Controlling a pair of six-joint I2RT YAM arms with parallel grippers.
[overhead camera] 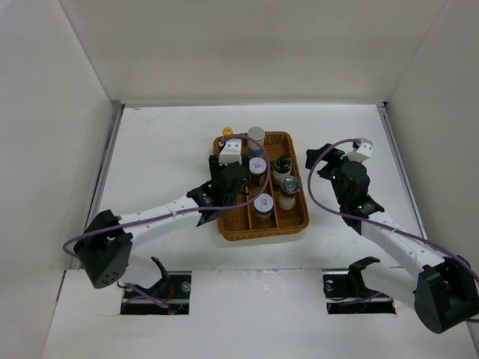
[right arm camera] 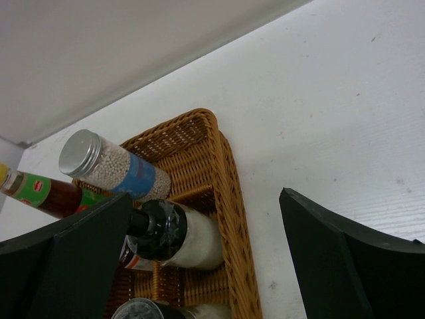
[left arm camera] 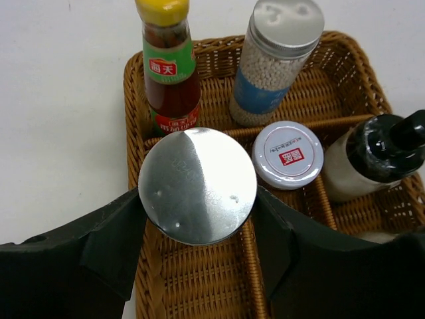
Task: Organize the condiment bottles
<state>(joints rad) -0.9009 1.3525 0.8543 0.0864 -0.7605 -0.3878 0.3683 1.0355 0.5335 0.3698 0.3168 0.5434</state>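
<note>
Left gripper (left arm camera: 198,219) pinches a silver-lidded shaker (left arm camera: 198,183) over the left side of the wicker tray (left arm camera: 199,286); its contents are hidden by the lid. Behind it in the tray: white-lidded jar (left arm camera: 287,154), black-capped bottle (left arm camera: 385,149) with white filling, then red sauce bottle (left arm camera: 171,73) and blue-banded cylinder (left arm camera: 272,66) of white beads. Right gripper (right arm camera: 204,196) spread wide, empty, above the table (right arm camera: 332,119) beside the tray's right rim.

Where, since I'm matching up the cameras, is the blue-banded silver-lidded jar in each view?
Top external: blue-banded jar at the tray's far end.
Left wrist: top, right of centre.
Right wrist: left side, slanting in frame.
Shared landmark: the yellow-capped red sauce bottle beside it in all three.
</note>
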